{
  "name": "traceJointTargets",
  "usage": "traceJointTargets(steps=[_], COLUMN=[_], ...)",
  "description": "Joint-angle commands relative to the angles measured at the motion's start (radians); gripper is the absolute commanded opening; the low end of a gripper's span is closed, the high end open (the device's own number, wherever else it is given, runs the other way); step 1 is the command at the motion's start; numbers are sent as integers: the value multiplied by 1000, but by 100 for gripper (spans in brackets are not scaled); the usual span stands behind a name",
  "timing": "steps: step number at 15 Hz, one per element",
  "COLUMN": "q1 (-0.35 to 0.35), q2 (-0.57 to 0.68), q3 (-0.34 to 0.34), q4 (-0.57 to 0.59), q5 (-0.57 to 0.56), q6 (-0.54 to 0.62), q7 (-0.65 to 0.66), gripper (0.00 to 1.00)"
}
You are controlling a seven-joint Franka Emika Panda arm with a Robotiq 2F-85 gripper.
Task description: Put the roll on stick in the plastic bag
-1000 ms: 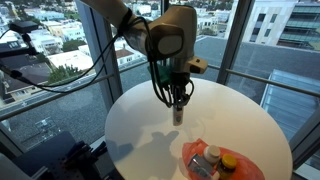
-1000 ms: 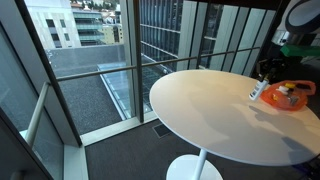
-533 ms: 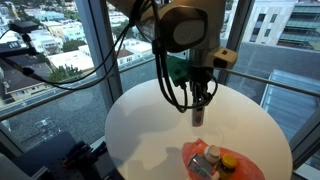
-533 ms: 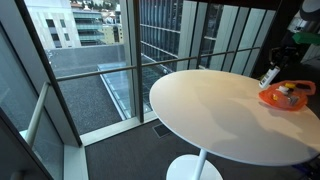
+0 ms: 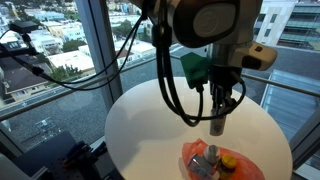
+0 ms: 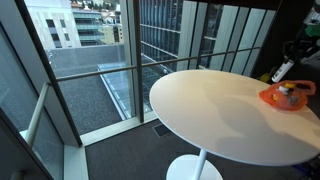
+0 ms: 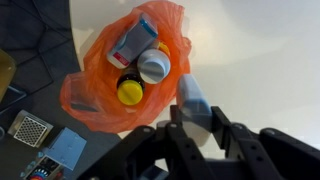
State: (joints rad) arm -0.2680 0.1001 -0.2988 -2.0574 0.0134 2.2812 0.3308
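Observation:
My gripper (image 5: pixel 217 118) is shut on the roll on stick (image 5: pixel 216 127), a slim pale cylinder with a darker band, and holds it in the air just above the orange-red plastic bag (image 5: pixel 200 163). In the wrist view the stick (image 7: pixel 190 98) sits between the fingers (image 7: pixel 192 118), beside the open bag (image 7: pixel 95 95). The bag holds a yellow-capped bottle (image 7: pixel 130 92), a white cap (image 7: pixel 153 66) and a small box (image 7: pixel 133 45). In an exterior view the stick (image 6: pixel 282 71) hangs tilted above the bag (image 6: pixel 285 96) at the table's far side.
The bag lies on a round white table (image 5: pixel 150 130) beside floor-to-ceiling windows with a railing (image 6: pixel 120 80). The table edge (image 5: pixel 275 135) is close to the bag. Black cables (image 5: pixel 175 90) hang from the arm.
My gripper has carried the roll on stick across the table, from near its middle to just above the plastic bag.

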Motion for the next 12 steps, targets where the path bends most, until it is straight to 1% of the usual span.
traceJointTargets(steps=[1,7,12], q1=[-27,-74,-102], q2=[7,31,70], q3=[-22,-64,-87], q4=[53,93,112], q5=[21,41,73], q6=[-47,-73,-70], q7=[25,39,39], gripper=[11,11,11])
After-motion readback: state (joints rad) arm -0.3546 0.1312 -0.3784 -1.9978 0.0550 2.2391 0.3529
